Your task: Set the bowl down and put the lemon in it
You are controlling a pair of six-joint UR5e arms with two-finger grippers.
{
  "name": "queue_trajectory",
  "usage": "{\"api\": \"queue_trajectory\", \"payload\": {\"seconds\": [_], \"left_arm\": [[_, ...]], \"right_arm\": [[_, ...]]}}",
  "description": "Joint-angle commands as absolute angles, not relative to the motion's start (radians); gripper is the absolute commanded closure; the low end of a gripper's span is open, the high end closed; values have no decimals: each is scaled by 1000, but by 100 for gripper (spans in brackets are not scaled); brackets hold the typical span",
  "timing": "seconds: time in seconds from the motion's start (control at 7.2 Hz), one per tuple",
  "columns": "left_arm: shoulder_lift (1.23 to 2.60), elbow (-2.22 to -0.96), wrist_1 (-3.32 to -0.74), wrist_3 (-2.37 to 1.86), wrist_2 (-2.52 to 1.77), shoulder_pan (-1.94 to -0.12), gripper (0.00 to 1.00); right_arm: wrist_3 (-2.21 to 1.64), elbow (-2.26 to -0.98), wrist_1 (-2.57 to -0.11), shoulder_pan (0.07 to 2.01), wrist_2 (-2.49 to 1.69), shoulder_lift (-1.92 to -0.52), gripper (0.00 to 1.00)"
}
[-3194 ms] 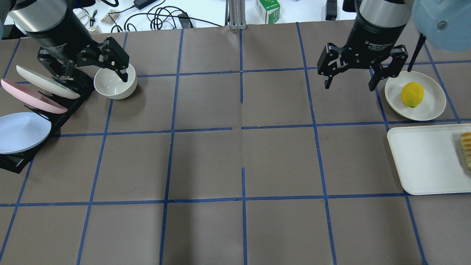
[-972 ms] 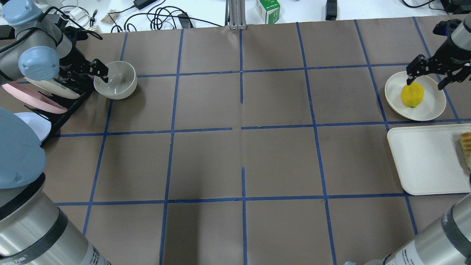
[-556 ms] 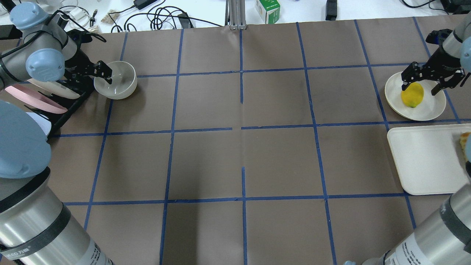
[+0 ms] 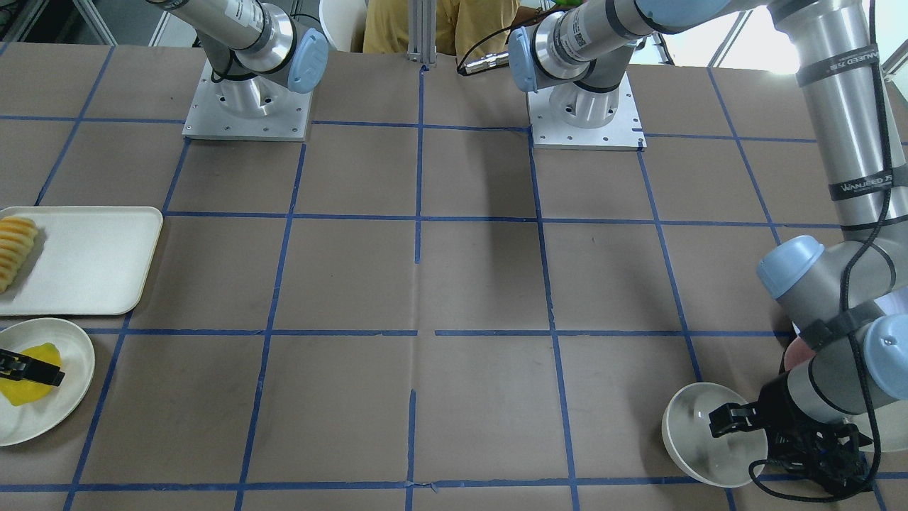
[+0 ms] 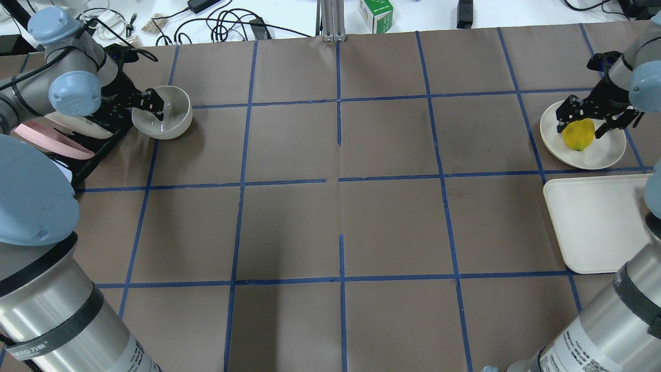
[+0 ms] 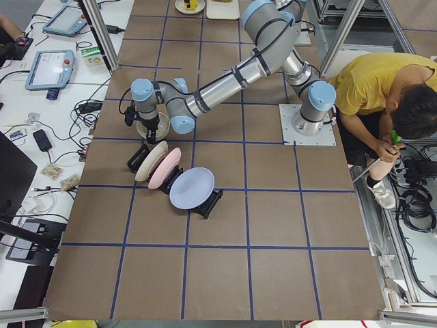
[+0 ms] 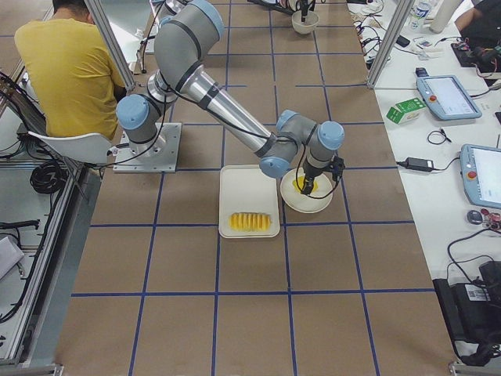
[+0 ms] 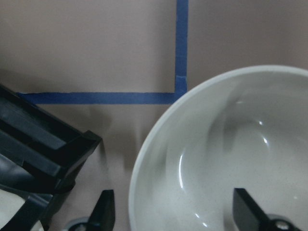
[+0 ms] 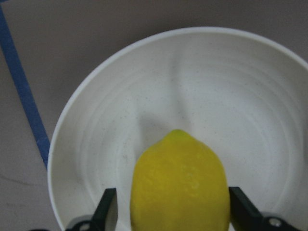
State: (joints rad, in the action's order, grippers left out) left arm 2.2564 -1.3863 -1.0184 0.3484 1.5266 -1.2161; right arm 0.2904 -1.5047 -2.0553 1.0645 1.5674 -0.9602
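The off-white bowl [image 5: 168, 123] stands upright at the far left of the table, next to the plate rack. My left gripper [image 5: 143, 103] is open and straddles its near rim: in the left wrist view one finger is inside the bowl [image 8: 231, 154] and one outside. The yellow lemon [image 5: 578, 136] lies on a flat cream plate [image 5: 605, 151] at the far right. My right gripper [image 5: 580, 126] is open and low, with a finger on each side of the lemon [image 9: 180, 187].
A black rack [image 5: 98, 142] with pink and cream plates stands right beside the bowl. A white tray [image 4: 85, 262] holding the ridged bread [image 4: 14, 248] lies next to the lemon's plate. A person sits behind the robot.
Both arms have come down. The left gripper has settled over the bowl's rim. The right gripper has moved right and down, so its fingers now flank the lemon.
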Motion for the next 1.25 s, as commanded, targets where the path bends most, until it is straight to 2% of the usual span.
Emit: {"api": "queue_trajectory", "payload": {"seconds": [0.0, 0.14, 0.28, 0.69, 1.11], "left_arm": [[2258, -1385, -1009, 353, 1529, -1215, 78], [2258, -1384, -1009, 359, 1535, -1215, 92], [2247, -1384, -1011, 373, 1537, -1215, 100], [2235, -1358, -1041, 373, 1529, -1227, 100], [2145, -1399, -1134, 263, 1459, -1433, 100]], "right_arm": [[291, -1502, -2066, 1066, 1565, -966, 100], [291, -1497, -2062, 1069, 1565, -979, 100], [287, -1496, -2025, 1080, 1566, -1014, 100], [191, -1442, -1792, 1179, 1574, -1112, 100], [121, -1439, -1766, 1226, 1580, -1132, 100]]}}
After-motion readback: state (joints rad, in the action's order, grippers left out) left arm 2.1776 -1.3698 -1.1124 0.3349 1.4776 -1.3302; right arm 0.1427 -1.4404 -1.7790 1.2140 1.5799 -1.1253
